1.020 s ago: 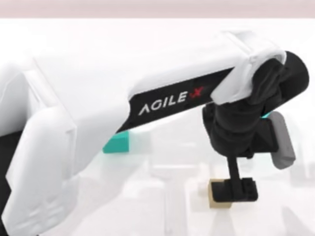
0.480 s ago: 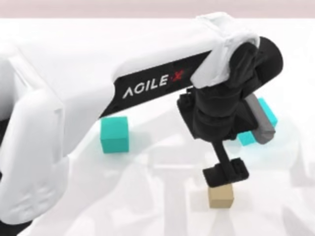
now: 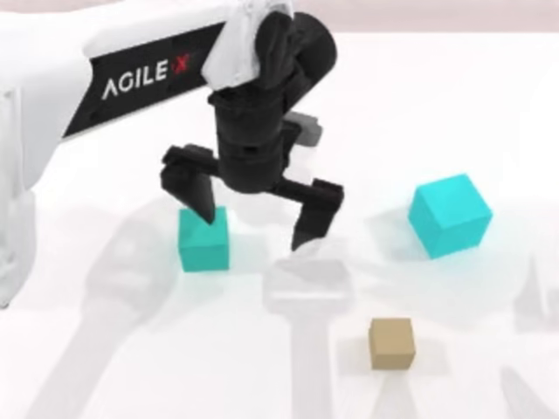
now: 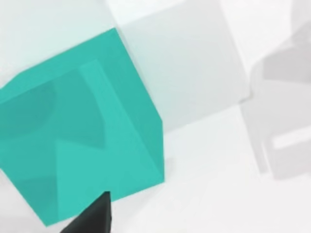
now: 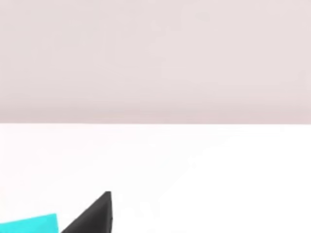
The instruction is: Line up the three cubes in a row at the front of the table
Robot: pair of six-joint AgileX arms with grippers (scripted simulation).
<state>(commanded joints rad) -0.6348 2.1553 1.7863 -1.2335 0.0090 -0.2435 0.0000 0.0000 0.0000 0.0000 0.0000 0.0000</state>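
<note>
My left gripper point(image 3: 256, 209) hangs open and empty over the middle of the table point(image 3: 489, 105). Its left finger point(image 3: 196, 188) overlaps the far edge of the teal cube point(image 3: 203, 240); the other finger point(image 3: 314, 214) is off to the cube's right. In the left wrist view the teal cube point(image 4: 82, 131) looms large, with one dark fingertip point(image 4: 95, 218) over its corner. The lighter cyan cube point(image 3: 450, 215) sits at the right. Alone near the front, right of centre, rests the small tan-brown cube point(image 3: 390, 342). My right arm is outside the top view; its wrist view shows one finger point(image 5: 97, 216) set off-centre and a cyan sliver point(image 5: 29, 224).
The left arm's white body point(image 3: 52, 87) covers the table's far left corner. A pale pinkish strip point(image 3: 437, 16) runs along the far edge. Grey arm shadows lie across the front of the table.
The left gripper let go of the tan-brown cube, rose, opened wide and swung back left to the teal cube. The cyan cube is now uncovered.
</note>
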